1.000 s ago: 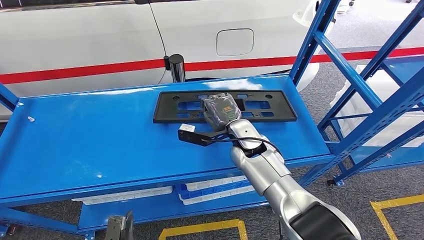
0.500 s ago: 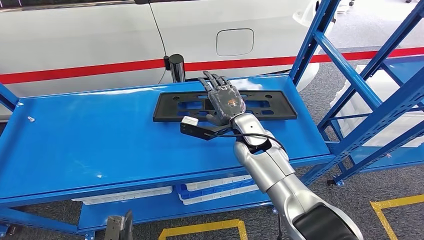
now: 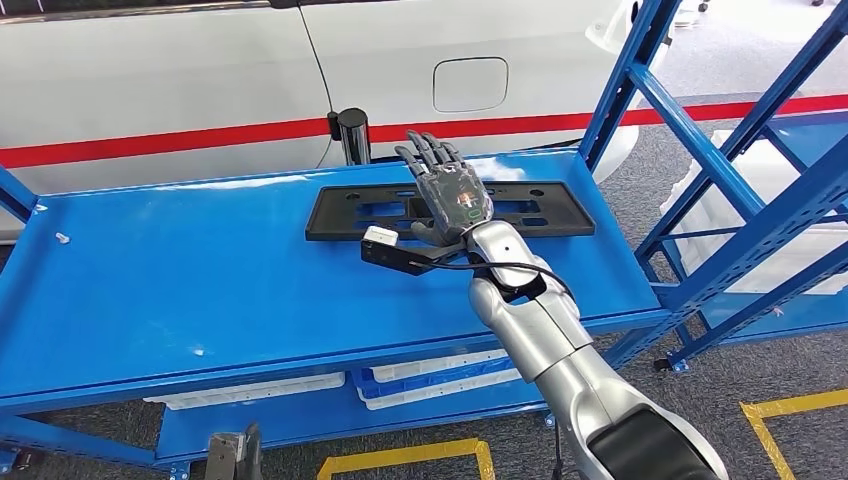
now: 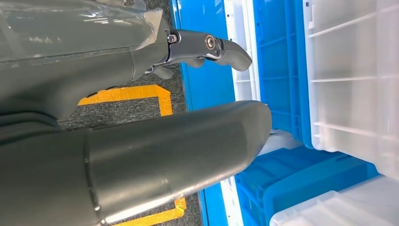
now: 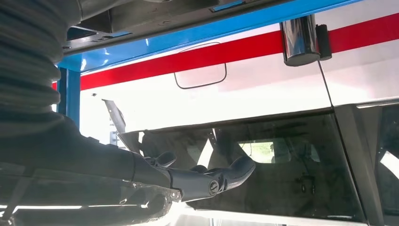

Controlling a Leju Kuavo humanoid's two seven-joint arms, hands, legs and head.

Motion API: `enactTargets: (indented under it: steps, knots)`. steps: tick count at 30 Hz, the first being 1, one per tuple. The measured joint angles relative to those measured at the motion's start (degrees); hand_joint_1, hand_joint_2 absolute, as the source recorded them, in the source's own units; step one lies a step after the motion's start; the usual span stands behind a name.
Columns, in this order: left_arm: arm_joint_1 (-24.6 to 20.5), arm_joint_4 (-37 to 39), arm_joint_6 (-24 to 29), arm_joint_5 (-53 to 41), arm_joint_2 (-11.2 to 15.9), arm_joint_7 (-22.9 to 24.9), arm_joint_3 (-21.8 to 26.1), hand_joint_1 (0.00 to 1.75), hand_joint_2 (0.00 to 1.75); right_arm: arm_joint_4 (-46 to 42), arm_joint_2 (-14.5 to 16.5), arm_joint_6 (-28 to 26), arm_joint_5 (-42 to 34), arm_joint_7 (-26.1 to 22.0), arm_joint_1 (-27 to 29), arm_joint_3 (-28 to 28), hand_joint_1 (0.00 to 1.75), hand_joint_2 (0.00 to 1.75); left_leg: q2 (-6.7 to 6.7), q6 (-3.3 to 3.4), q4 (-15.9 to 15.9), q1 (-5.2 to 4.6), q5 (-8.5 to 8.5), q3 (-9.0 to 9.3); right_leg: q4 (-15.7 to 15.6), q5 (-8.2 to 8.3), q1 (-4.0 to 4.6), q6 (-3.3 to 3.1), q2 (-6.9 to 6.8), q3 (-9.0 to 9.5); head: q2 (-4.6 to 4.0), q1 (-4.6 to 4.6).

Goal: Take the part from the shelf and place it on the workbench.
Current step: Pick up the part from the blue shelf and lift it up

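One flat black slotted part [image 3: 450,211] | right hand [image 3: 452,195] spread above | glossy blue workbench [image 3: 200,280]

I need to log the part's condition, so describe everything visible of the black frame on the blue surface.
The flat black rectangular plastic frame lies flat near the far edge of the blue metal surface, long side across. It looks matte, with rectangular cut-outs showing blue. The right robot hand is above its middle, fingers spread; contact cannot be told.

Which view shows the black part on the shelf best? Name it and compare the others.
The head view: the black part lies flat on the blue shelf, nearly whole, with the right hand spread open above its middle. The right wrist view catches a dark edge of it past the hand. The left wrist view looks at crates instead.
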Motion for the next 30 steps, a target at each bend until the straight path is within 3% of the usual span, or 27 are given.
enactTargets:
  steps: [17,30]
  knots:
    - [0.37,0.16,0.46,0.52,0.4,-0.15,-0.04,0.0,0.0,2.78,2.43,0.27,-1.07,-0.6,0.1,1.79,0.0,1.75,0.0,0.0,0.0,0.0,0.0,-0.01,0.0,-0.01,0.0,-0.01,0.0,-0.01,0.0,0.0]
    - [1.16,0.37,0.57,0.59,0.54,-0.02,-0.4,0.0,0.0,5.31,2.56,0.12,-1.57,-0.39,0.6,1.98,0.0,1.75,-0.01,0.0,0.0,0.0,0.0,-0.01,0.0,-0.01,0.0,-0.01,0.0,-0.01,0.0,0.0]
